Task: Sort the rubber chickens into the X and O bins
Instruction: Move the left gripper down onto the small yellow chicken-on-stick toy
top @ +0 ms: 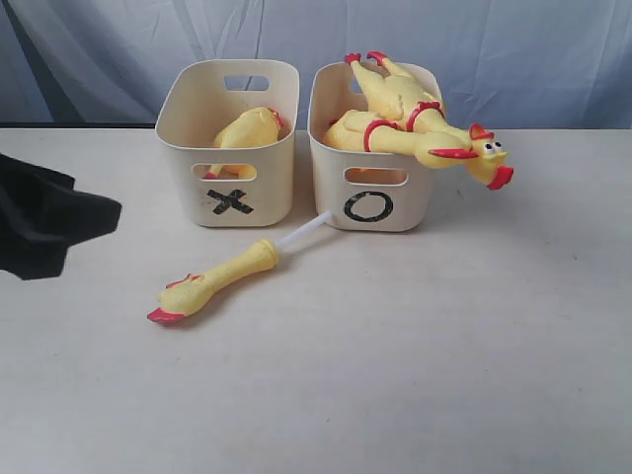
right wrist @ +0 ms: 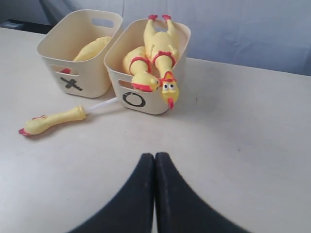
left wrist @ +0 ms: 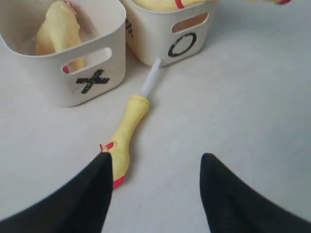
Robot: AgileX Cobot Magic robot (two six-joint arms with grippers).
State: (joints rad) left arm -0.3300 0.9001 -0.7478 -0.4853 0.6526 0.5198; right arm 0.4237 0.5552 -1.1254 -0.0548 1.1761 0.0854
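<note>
Exterior: X bin, centre-left, holds a headless chicken. O bin, to its right, holds two chickens, one with its head hanging over the right rim. Head-and-neck piece lies on the table at lower left, stick pointing toward the O bin.

Left wrist: left gripper jaws apart, empty. The head-and-neck piece's red comb is right at one finger.

Right wrist: right gripper jaws pressed together, empty, well apart from the bins.

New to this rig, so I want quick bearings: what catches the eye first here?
A yellow rubber chicken sprawls out of the O bin, its red-beaked head hanging over the rim. On the table before both bins lies a chicken's head and neck, white stick pointing toward the O bin; another chicken sits in the X bin.
</note>
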